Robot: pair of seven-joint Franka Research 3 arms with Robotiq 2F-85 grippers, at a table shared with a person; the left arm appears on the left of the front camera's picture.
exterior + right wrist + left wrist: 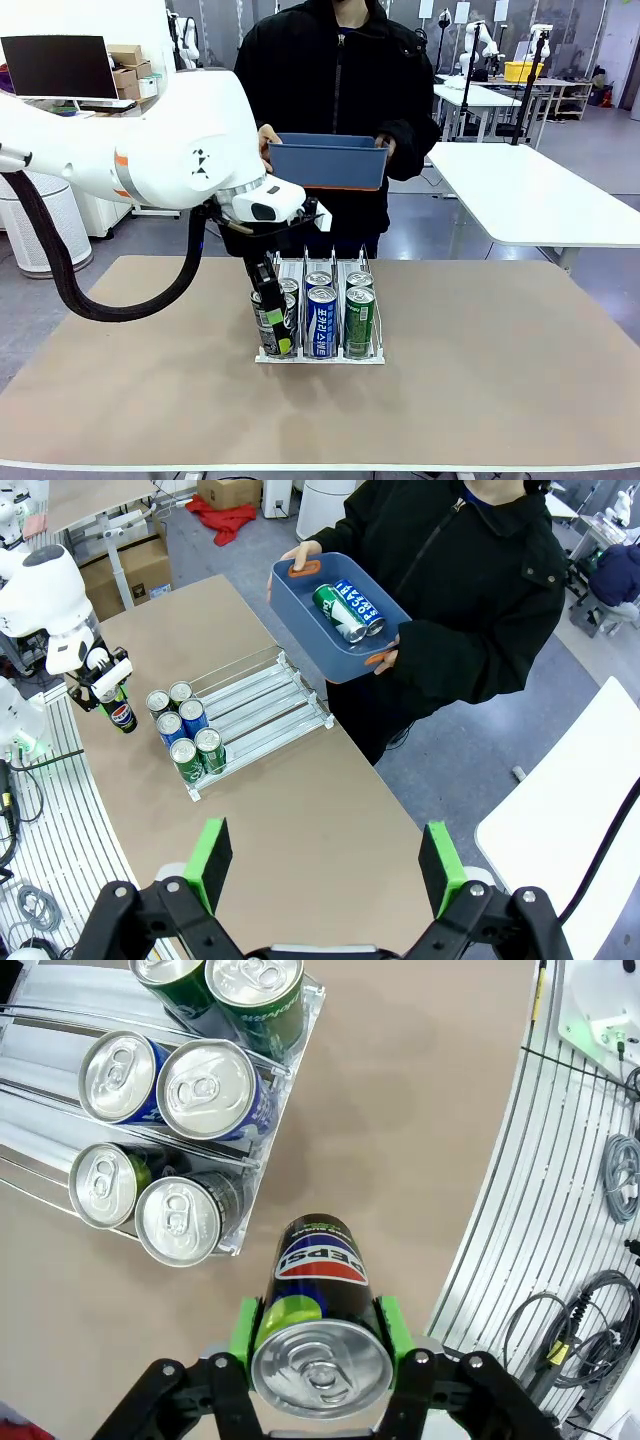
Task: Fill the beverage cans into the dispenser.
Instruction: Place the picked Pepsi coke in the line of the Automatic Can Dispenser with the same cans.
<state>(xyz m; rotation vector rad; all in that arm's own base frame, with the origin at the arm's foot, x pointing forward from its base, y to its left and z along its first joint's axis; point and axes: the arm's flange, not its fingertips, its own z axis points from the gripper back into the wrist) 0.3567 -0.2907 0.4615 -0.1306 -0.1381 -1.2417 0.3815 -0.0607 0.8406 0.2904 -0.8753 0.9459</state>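
The left hand (320, 1325) pinches a black can (322, 1265) between its green pads (245, 1332), gripping it upright near the top. This can is just off the near end of the dispenser (265, 688), in front of its left lane. Whether it touches the bench (400, 1110) cannot be told. The dispenser stands near the bench's middle, its lanes running toward the far edge. Six cans crowd its near end, two per lane: blue cans (322, 322) in the middle, green cans (359, 320) on the right. The right hand (325, 865) hangs high over the bench, fingers spread wide, holding nothing. Beyond the far edge a person holds a blue tub (300, 615) with two loose cans (345, 610) lying inside.
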